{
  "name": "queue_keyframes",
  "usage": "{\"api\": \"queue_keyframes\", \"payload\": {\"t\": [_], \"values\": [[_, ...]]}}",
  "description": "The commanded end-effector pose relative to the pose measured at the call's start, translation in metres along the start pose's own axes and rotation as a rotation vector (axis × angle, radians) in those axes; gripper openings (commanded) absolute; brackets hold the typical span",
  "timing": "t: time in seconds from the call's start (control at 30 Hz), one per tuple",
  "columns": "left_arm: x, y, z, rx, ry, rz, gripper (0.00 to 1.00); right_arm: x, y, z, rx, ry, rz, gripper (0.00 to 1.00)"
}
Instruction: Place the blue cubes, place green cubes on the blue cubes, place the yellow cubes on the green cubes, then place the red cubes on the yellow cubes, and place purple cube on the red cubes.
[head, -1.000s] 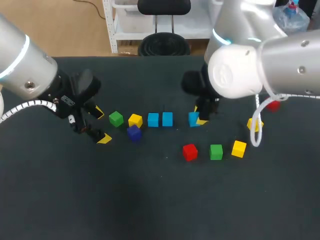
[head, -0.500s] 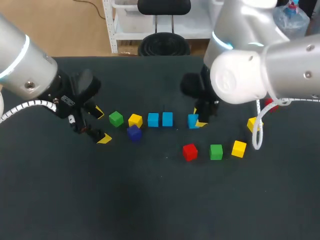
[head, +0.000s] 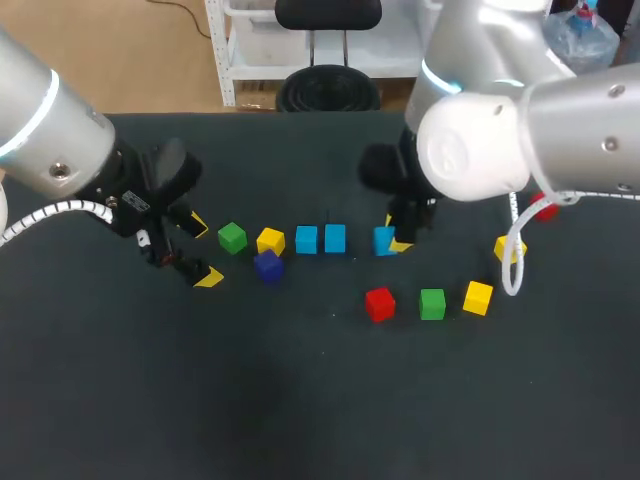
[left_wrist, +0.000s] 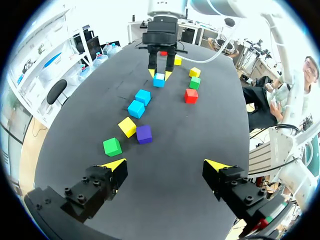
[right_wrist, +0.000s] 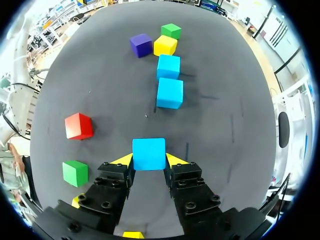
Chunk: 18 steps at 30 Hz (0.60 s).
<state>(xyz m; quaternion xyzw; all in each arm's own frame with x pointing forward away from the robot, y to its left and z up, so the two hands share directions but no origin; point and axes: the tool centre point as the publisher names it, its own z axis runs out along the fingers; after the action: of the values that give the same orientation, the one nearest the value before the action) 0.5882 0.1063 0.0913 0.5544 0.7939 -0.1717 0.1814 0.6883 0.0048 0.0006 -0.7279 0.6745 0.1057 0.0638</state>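
**A:** Where is the blue cube relative to the right gripper?

**B:** Right between its fingers. In the right wrist view the right gripper (right_wrist: 149, 159) is clamped on the blue cube (right_wrist: 148, 154), with a yellow tip pressed against each side face. In the head view the pair sits just right of centre, in the upper half of the frame. I can't tell whether the cube rests on the worktop (head: 300, 400) or is lifted off it.

**A:** And the other cubes?

**B:** A second blue cube (head: 335, 237) lies left of the held one, and a third blue cube (head: 306, 239) is just beside that. Further left come a yellow cube (head: 270, 240) and a green cube (head: 232, 237). The purple cube (head: 267, 265) is just below the yellow one. Lower right of centre there is a row: a red cube (head: 379, 303), a second green cube (head: 432, 303) and a second yellow cube (head: 477, 297).

**A:** How are the arms posed?

**B:** The right arm (head: 470, 150) comes in from the upper right, its big white joint towards the camera and its gripper pointing down at the worktop. The left arm (head: 50, 130) enters from the left edge. The left gripper (head: 203, 251) is spread wide with nothing between its fingers, just left of the green cube.

**A:** What has changed over the last second?

**B:** The right gripper and its cube have crept slightly towards the left of the frame, nearer the second blue cube. The left arm and the loose cubes have not moved.
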Motion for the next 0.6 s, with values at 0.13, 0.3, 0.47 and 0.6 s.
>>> {"api": "queue_keyframes", "payload": {"t": [0.13, 0.3, 0.47, 0.6], "values": [[0.0003, 0.0013, 0.0001, 0.003, -0.001, 0.001, 1.0, -0.0087, -0.0055, 0.0023, 0.04, 0.006, 0.0, 0.0], [0.0003, 0.0013, 0.0001, 0.003, -0.001, 0.001, 1.0, -0.0112, -0.0079, 0.0014, 0.056, 0.001, 0.006, 0.0], [0.0003, 0.0013, 0.0001, 0.003, -0.001, 0.001, 1.0, -0.013, -0.0069, 0.0013, 0.074, 0.0, 0.014, 0.0], [0.0003, 0.0013, 0.0001, 0.003, -0.001, 0.001, 1.0, -0.0137, -0.0061, 0.0021, 0.093, -0.017, 0.029, 0.0]]}}
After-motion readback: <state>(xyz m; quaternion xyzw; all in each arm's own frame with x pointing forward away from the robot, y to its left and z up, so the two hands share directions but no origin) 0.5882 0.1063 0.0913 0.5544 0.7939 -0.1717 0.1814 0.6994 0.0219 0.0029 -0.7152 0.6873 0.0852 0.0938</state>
